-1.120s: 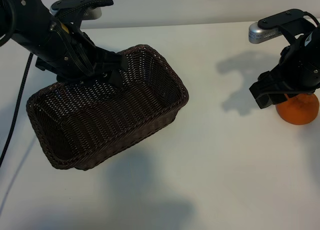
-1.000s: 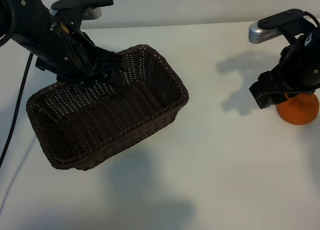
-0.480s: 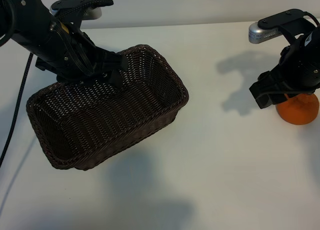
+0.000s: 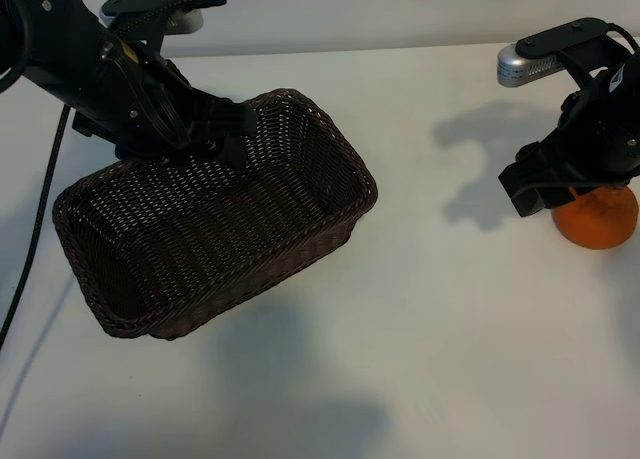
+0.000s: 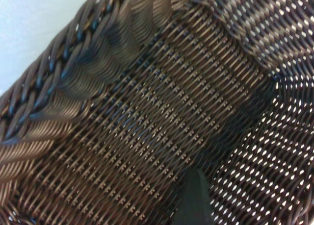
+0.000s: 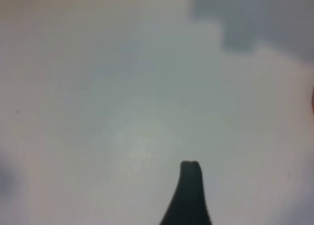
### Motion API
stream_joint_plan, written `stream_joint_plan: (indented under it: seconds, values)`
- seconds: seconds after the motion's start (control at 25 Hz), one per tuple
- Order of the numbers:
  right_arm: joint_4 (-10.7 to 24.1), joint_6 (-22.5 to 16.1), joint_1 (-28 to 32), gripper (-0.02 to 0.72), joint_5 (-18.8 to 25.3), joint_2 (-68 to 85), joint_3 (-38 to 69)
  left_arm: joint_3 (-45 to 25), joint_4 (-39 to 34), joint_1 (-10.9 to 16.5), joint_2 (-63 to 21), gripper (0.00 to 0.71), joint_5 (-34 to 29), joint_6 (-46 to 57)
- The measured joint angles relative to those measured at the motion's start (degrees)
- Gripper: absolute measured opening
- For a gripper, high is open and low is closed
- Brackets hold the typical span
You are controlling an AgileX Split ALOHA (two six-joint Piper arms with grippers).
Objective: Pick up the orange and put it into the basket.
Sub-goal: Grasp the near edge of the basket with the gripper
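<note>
Your left tool (image 4: 215,139) hangs open over the basket (image 4: 300,229); your right tool (image 4: 560,184) is spread over the fruit.

Between the left claw (image 4: 215,139) and the right claw (image 4: 560,194) lies a broad stretch of bare white surface (image 4: 450,309), open for passage. The basket (image 4: 300,229) sits under and in front of the left claw, resting on the surface; its woven walls close off the room beside that claw, while its open mouth lies free. The left arm's black bulk crowds the basket's far rim. The orange (image 4: 598,219) sits directly beneath the right claw, partly covered by it, so that arm blocks any approach from above; toward the viewer the fruit stands clear.
</note>
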State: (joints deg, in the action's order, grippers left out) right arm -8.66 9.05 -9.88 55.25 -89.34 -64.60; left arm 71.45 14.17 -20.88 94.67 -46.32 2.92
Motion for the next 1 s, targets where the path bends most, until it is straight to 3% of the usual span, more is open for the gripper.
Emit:
stream_joint_plan:
  seconds: [0.16,0.32,0.6,0.76,1.0]
  values:
    - [0.0,0.0,0.0,0.588,0.0,0.0,0.0,0.0,-1.8,0.0,-0.3,0.592,-1.9,2.8]
    - [0.0,0.0,0.0,0.588,0.0,0.0,0.0,-0.6,-9.8,0.0,-3.9,0.592,-3.5,12.0]
    - [0.0,0.0,0.0,0.588,0.0,0.0,0.0,-11.3,-20.8,0.0,-12.6,0.592,-5.2,26.0]
    - [0.0,0.0,0.0,0.588,0.0,0.0,0.0,-17.1,-23.3,0.0,-14.9,0.592,-3.0,32.8]
    - [0.0,0.0,0.0,0.588,0.0,0.0,0.0,-24.5,-26.6,0.0,-15.0,0.592,5.6,46.5]
